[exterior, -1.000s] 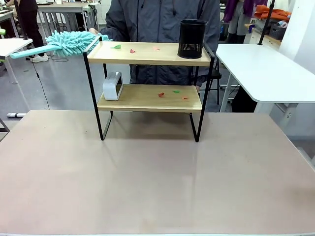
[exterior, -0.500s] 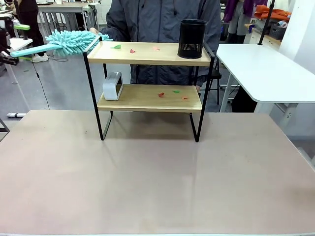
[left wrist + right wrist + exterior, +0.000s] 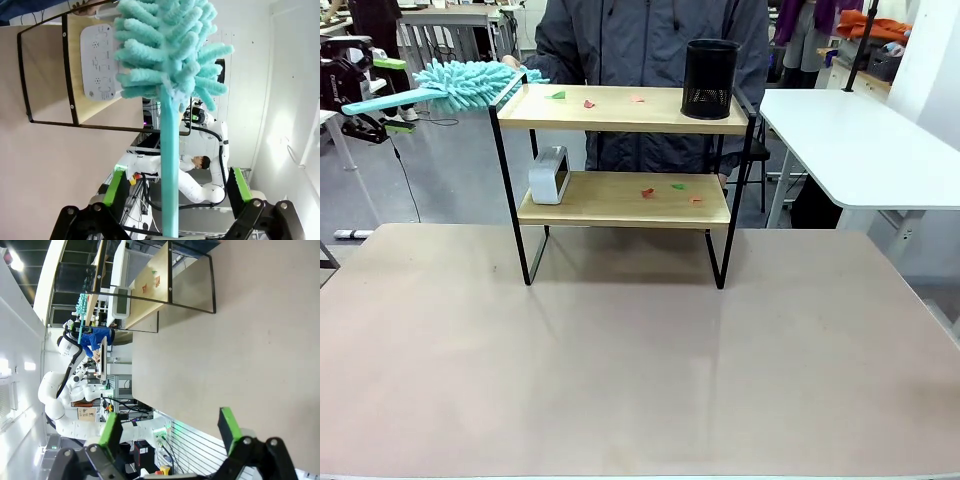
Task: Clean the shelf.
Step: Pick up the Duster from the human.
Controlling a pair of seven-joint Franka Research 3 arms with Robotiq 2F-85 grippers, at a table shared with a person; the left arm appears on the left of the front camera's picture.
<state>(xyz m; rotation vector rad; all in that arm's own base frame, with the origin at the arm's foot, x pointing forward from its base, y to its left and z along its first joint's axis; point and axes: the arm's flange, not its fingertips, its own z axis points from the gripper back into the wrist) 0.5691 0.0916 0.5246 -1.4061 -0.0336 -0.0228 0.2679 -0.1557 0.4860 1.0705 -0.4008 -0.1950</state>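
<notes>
Beige surface (image 3: 620, 370) carries the shelf (image 3: 660, 112) at its far middle, rigid yet likely light enough to skid. Left end effector (image 3: 178, 186) gapes wide around the stiff handle of the duster (image 3: 167, 75), the sensible grip; its head looks soft. Right end effector (image 3: 170, 432) gapes wide, empty.

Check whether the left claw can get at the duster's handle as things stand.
Likely yes: the left claw is open, and the duster's teal handle runs between its fingers with nothing in the way.

Shelf (image 3: 620, 124) on brown table (image 3: 640, 380), bearing black cup (image 3: 710, 78), scraps (image 3: 647, 192)
</notes>
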